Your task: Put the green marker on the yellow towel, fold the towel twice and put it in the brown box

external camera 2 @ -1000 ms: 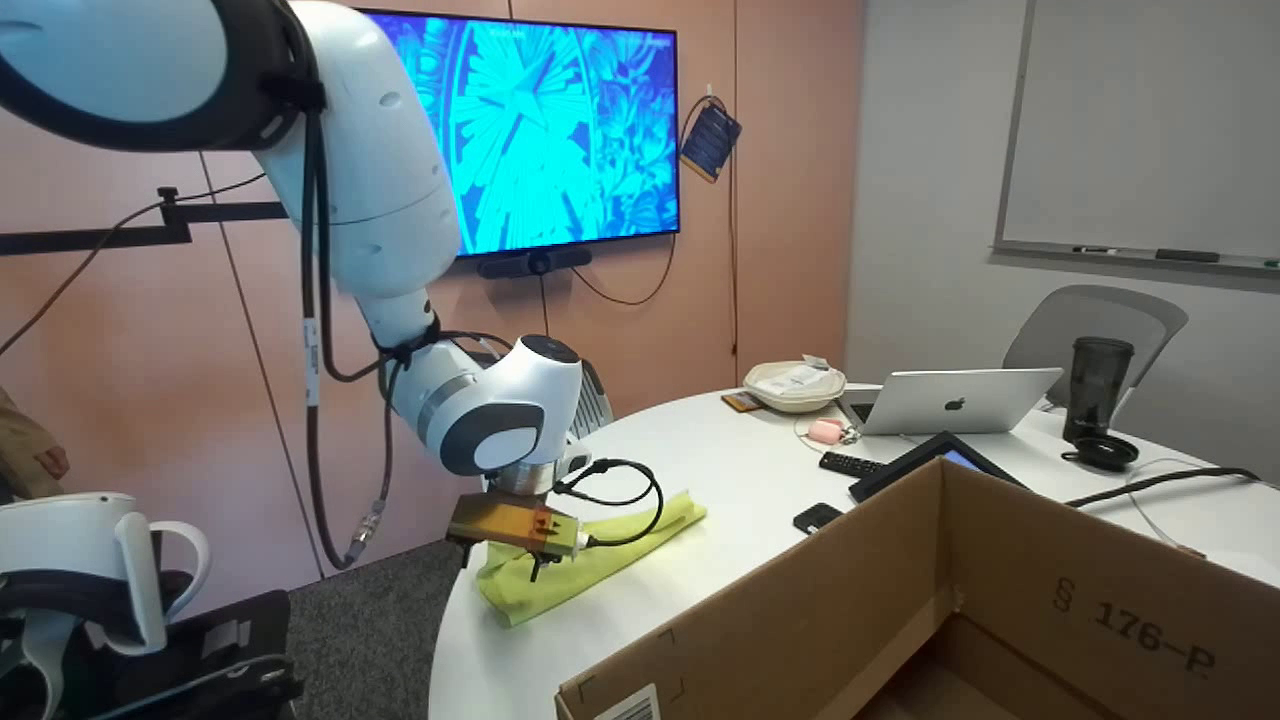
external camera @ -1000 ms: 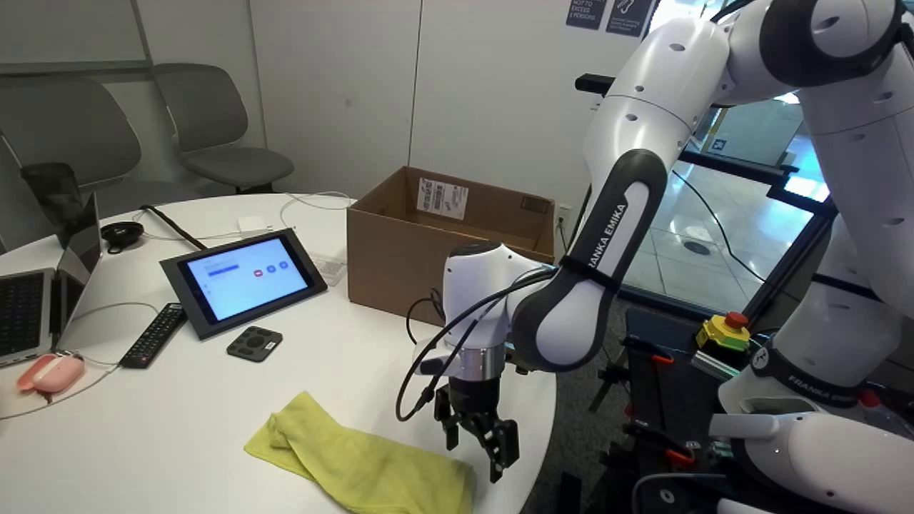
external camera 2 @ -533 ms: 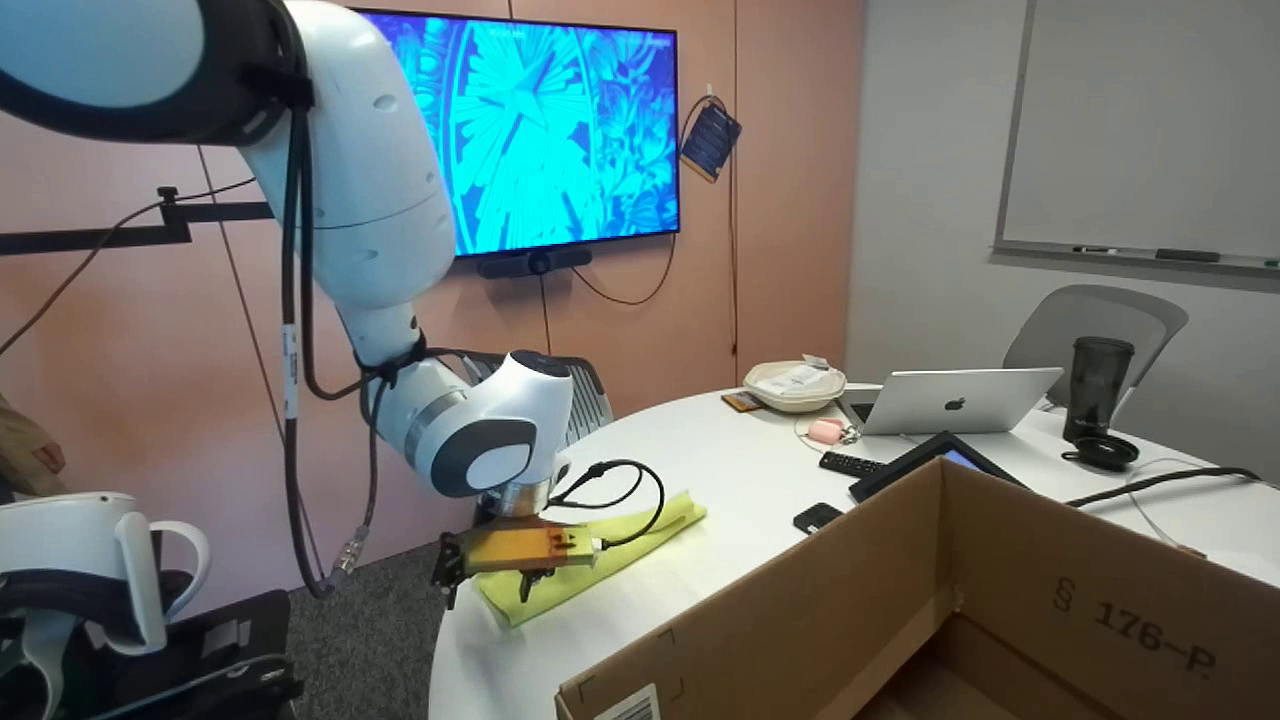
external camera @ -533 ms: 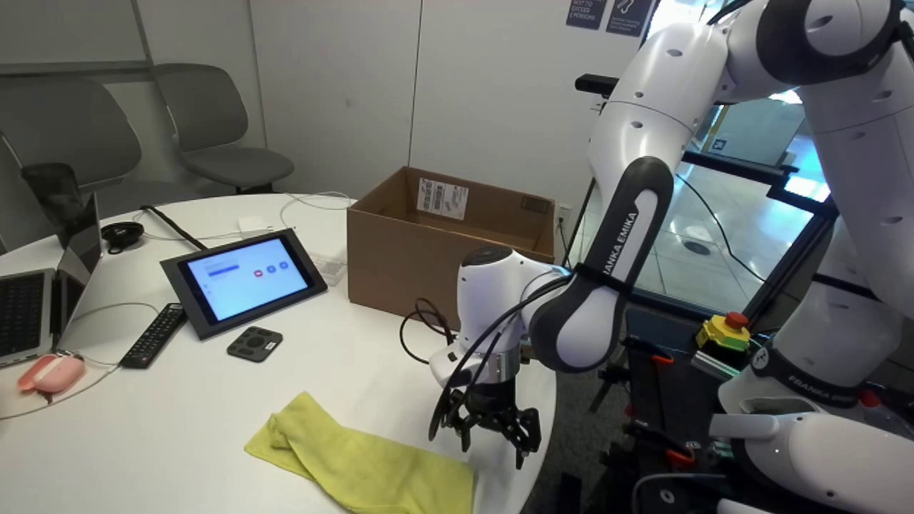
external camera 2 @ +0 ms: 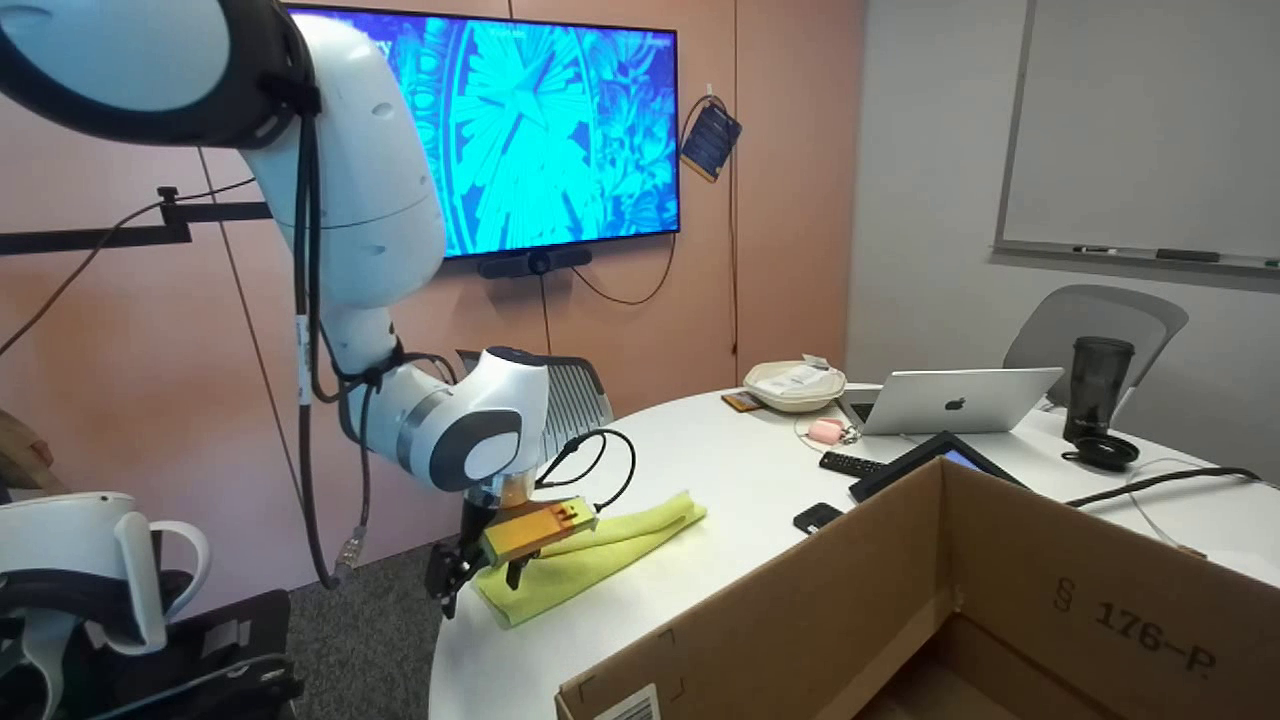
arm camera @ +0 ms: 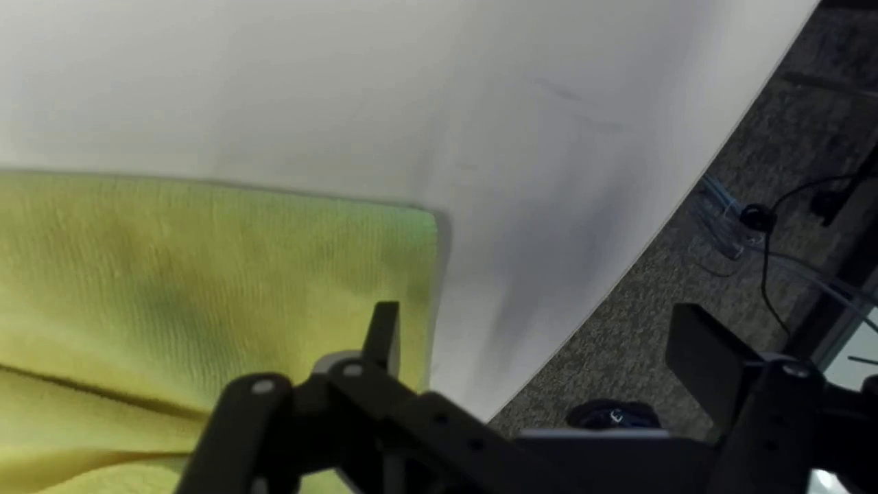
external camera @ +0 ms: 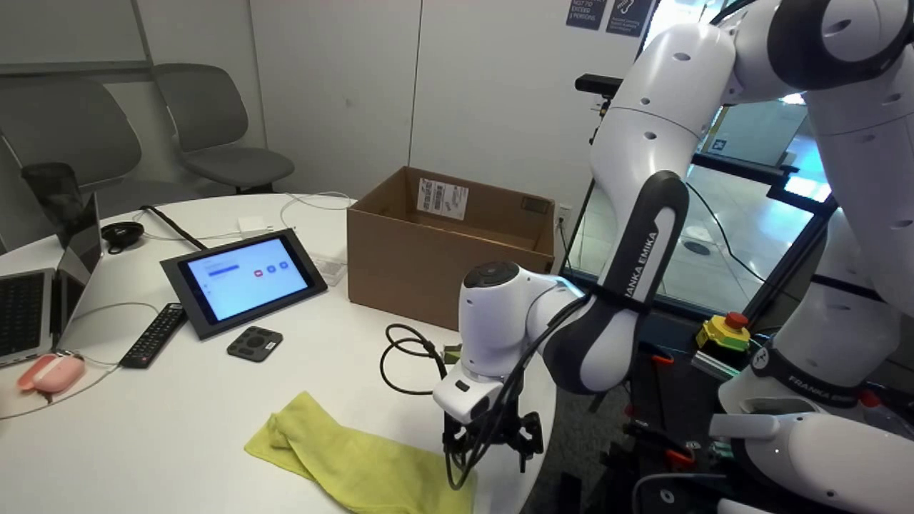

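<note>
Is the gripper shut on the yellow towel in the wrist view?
No: the gripper stands open, with yellow towel, white table and grey carpet all showing between its wide-spread fingers.

In the wrist view, the gripper [arm camera: 536, 329] is being cut off from four to seven o'clock and is covering part of the towel [arm camera: 192, 281], itself running off the edge between seven and nine. A dark thing [arm camera: 610, 414] between four and five is blurring beyond recognition. In an exterior view, a black cable [external camera: 505, 394] is hiding part of the gripper, the laptop [external camera: 23, 314] is running off at nine, and marks on the tablet [external camera: 246, 277] are showing too small to make out. In an exterior view, the box [external camera 2: 900, 570] is running off from four to six and is hiding part of the tablet.
</note>
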Tool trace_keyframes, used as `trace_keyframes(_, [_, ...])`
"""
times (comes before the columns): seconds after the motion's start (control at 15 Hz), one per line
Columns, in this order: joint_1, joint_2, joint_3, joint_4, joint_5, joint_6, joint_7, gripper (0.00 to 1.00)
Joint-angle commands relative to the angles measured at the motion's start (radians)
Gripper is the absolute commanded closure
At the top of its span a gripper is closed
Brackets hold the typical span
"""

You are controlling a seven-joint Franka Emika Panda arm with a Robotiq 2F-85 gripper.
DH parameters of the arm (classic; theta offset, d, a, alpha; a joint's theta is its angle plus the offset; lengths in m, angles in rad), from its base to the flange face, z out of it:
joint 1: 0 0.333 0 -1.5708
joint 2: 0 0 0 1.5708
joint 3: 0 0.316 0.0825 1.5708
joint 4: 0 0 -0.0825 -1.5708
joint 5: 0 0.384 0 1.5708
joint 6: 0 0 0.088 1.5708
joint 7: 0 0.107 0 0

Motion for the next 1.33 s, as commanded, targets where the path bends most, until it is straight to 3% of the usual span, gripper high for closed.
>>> trace_keyframes(0.0, [0.111,-0.012,-0.082,0.01,-0.086,0.074,-0.031,0.0])
trace_keyframes(0.6, [0.223,0.026,-0.175,0.052,-0.163,0.178,-0.005,0.0])
trace_keyframes(1.27, [0.23,0.094,-0.198,0.095,-0.146,0.18,0.017,0.0])
